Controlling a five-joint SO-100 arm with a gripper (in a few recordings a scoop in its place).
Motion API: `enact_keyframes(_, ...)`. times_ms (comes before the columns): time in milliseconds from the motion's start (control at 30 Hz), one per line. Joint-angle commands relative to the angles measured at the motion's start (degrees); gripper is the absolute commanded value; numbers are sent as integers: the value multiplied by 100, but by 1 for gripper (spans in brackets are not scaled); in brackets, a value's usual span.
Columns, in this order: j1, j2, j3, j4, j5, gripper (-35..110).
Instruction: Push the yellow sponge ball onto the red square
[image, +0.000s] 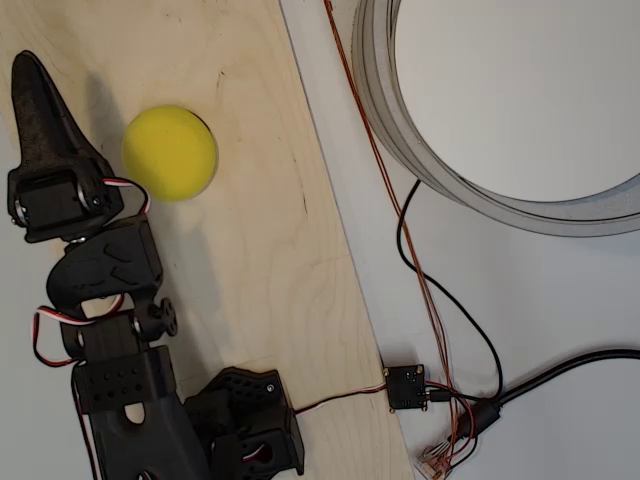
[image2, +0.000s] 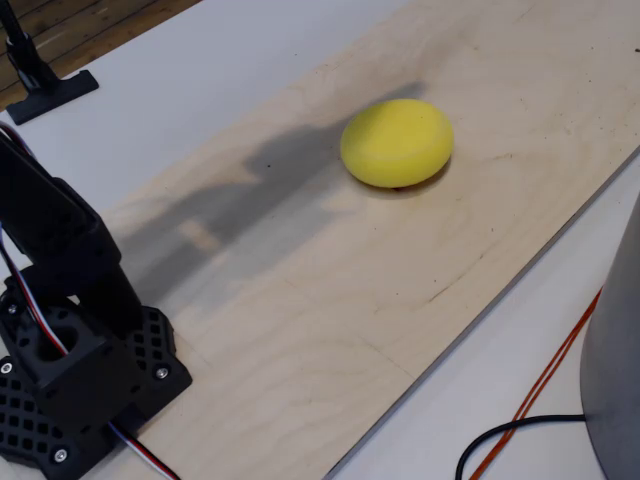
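Note:
The yellow sponge ball (image: 170, 152) lies on the wooden board (image: 260, 250), near its upper left part in the overhead view; the fixed view shows the ball (image2: 397, 142) as a flattened round disc. My black gripper (image: 27, 68) sits to the left of the ball with a small gap between them. It points up the picture, and its fingers close together into one tapered tip with nothing between them. The red square is hidden or out of view.
The arm's base (image2: 75, 375) stands at the board's near left corner. A large grey ring (image: 450, 170) lies off the board to the right, with orange and black cables (image: 440, 300) and a small circuit board (image: 407, 387) below it. A black stand foot (image2: 45, 90) rests on the white table.

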Motion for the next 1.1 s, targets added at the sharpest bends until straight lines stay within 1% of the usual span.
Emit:
enact_keyframes(0, -62, 123, 105, -141, -132, 27)
enact_keyframes(33, -167, 158, 141, -141, -396, 35)
enact_keyframes(100, -272, 220, 193, -123, -510, 40)
enact_keyframes(200, -272, 185, 141, -123, -492, 42)
enact_keyframes(400, -264, 176, 88, -123, -571, 41)
enact_keyframes(433, -264, 185, 79, -123, -606, 40)
enact_keyframes(467, -264, 202, 70, -141, -615, 35)
enact_keyframes(500, -246, 211, 26, -149, -580, 27)
enact_keyframes(567, -185, 185, -167, -149, -483, 4)
enact_keyframes(600, -132, 141, -264, -123, -396, 0)
enact_keyframes(733, 44, 18, -202, -123, -114, 0)
enact_keyframes(933, 62, -9, -176, -149, -97, 0)
enact_keyframes(1000, 70, -9, -18, -413, -18, 1)
enact_keyframes(1033, 53, 9, 158, -677, -97, 8)
enact_keyframes(1067, 0, 26, 334, -870, -272, 21)
